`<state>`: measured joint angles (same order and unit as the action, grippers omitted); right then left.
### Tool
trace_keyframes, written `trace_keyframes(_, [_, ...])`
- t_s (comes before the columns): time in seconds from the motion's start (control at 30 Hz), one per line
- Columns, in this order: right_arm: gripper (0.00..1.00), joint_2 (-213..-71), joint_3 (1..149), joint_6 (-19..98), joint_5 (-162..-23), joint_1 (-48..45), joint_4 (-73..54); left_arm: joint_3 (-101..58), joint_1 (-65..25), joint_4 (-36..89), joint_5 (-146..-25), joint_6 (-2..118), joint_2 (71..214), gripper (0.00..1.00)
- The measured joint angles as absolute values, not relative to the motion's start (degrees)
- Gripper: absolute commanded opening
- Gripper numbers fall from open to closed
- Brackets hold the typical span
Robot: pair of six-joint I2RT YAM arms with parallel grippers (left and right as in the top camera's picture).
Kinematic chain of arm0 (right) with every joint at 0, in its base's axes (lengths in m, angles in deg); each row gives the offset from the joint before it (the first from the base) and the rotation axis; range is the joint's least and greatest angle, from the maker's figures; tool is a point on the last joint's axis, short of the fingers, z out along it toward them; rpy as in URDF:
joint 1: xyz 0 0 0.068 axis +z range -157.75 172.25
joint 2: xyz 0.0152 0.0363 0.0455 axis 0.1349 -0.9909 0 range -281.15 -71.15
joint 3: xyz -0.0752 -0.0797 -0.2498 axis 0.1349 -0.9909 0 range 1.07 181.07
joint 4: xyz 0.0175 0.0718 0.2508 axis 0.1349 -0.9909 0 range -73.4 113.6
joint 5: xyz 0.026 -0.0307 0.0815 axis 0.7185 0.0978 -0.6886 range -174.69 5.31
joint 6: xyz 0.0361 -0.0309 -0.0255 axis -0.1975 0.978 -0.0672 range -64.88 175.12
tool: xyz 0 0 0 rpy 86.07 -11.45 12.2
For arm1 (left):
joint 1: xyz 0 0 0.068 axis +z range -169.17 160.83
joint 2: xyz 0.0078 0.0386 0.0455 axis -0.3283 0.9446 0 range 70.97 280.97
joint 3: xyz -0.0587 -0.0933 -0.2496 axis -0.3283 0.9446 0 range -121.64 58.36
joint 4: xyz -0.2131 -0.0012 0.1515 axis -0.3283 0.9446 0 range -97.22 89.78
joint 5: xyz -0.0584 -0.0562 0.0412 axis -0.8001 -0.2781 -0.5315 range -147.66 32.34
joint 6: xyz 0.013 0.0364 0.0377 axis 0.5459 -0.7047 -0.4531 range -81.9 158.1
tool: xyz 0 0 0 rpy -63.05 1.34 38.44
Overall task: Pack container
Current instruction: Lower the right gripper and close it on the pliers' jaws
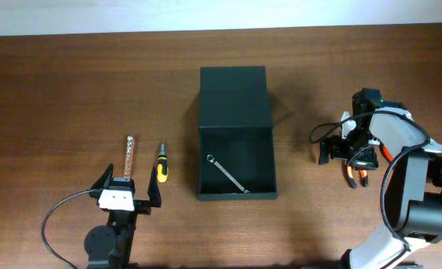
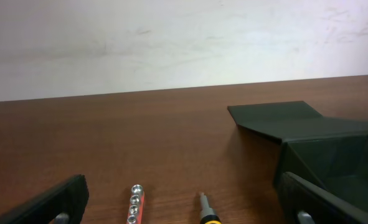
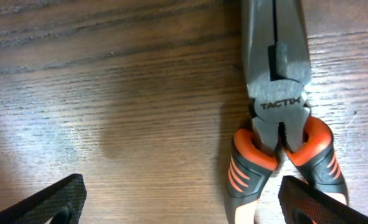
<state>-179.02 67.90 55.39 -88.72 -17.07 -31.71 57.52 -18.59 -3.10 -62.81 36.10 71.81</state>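
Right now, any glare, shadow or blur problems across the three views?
Overhead: even light; the matte dark rectangular container is dim inside, yet its silver wrench reads. Left wrist: sharp, soft-lit, no glare. Right wrist: pale sheen on the brown wooden table; orange-handled grey pliers crisp.

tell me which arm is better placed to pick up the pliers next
Right. The right tool is open directly above the pliers on the table beside the container. The left tool, also open, is on the container's far side, near the screwdriver.
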Motion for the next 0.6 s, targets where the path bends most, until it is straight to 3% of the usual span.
trace_keyframes(0.6, [0.98,-178.1,64.9,55.3,-87.9,-17.0,-30.6,57.5,-18.6,-3.1,-62.8,36.1,71.8,0.99])
